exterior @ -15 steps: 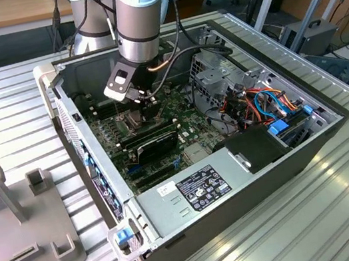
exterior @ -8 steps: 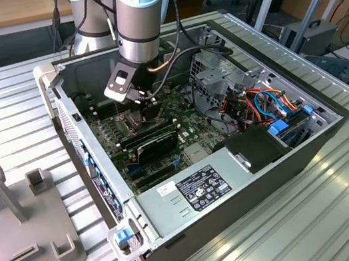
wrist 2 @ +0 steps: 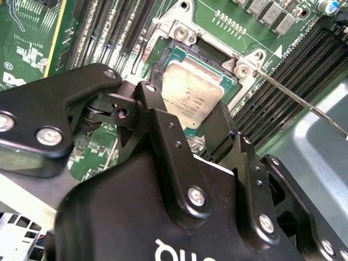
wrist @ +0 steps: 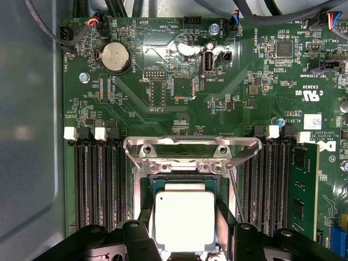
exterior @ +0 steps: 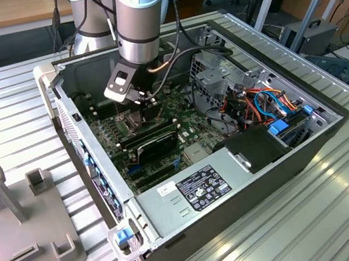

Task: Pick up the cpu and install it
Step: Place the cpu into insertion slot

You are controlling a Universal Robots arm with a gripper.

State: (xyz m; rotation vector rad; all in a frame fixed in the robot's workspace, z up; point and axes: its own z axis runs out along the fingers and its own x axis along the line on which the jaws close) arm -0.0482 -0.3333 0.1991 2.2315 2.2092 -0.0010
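Observation:
The cpu (wrist: pixel 185 220) is a small silver-topped square chip that sits over the open socket (wrist: pixel 190 169) on the green motherboard. In both wrist views my gripper (wrist: pixel 185 234) straddles it, a black finger pressed against each of two opposite edges. In the second wrist view the cpu (wrist 2: pixel 191 98) looks slightly tilted above the socket's dark centre, with the gripper (wrist 2: pixel 187 117) shut on it. The socket's metal frame (wrist: pixel 190 148) is folded back and its thin lever (wrist 2: pixel 299 98) stands raised. In the exterior view the gripper (exterior: pixel 145 107) reaches down into the open computer case (exterior: pixel 334 117).
Black memory slots (wrist: pixel 98 185) flank the socket, with a memory stick (wrist: pixel 302 185) to one side. The grey power-supply box (exterior: pixel 192 191), a drive cage (exterior: pixel 219 75) and coloured cables (exterior: pixel 271 103) crowd the case. A grey fixture (exterior: pixel 21 218) lies at the exterior view's left.

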